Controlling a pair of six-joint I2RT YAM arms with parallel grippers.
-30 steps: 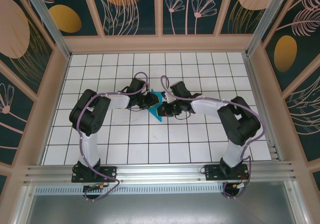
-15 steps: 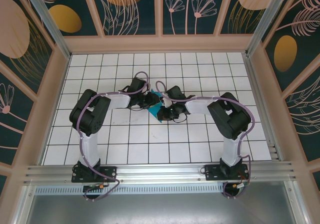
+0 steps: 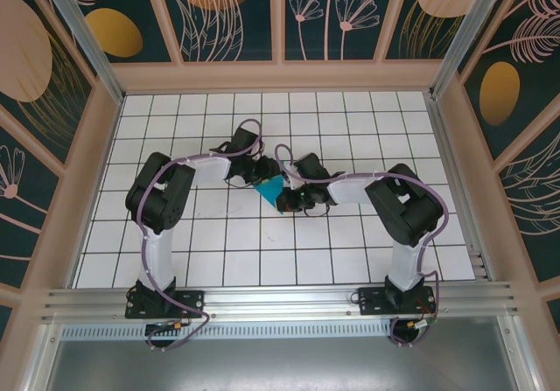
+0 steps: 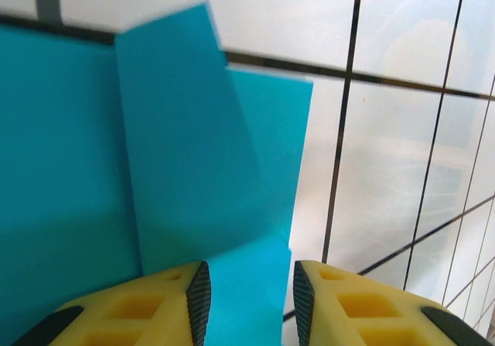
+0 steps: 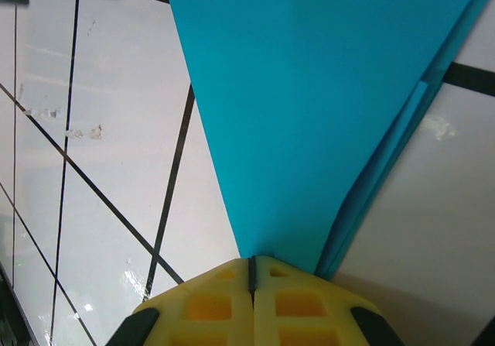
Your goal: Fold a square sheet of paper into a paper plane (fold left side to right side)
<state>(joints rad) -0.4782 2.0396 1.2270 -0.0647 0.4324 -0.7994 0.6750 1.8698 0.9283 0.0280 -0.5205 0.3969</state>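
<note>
Paper plane (image 3: 271,190), half folded, lies at the middle of the table (image 3: 262,251). Right tool (image 5: 251,265) is clenched on its narrow tip; left tool (image 4: 249,284) hovers released over its wide end. Keep the tip pinned while creasing, I'd judge.

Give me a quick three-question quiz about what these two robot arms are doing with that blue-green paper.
1. True or false: the right gripper is wide open.
2. Under the folded paper is: A) a wooden tray, B) white grid tiles, C) a cloth.
3. Fill in: the fingers standing apart belong to the ____ gripper.
Key: 1 false, it is shut. 2 B. 3 left, the left gripper.
</note>
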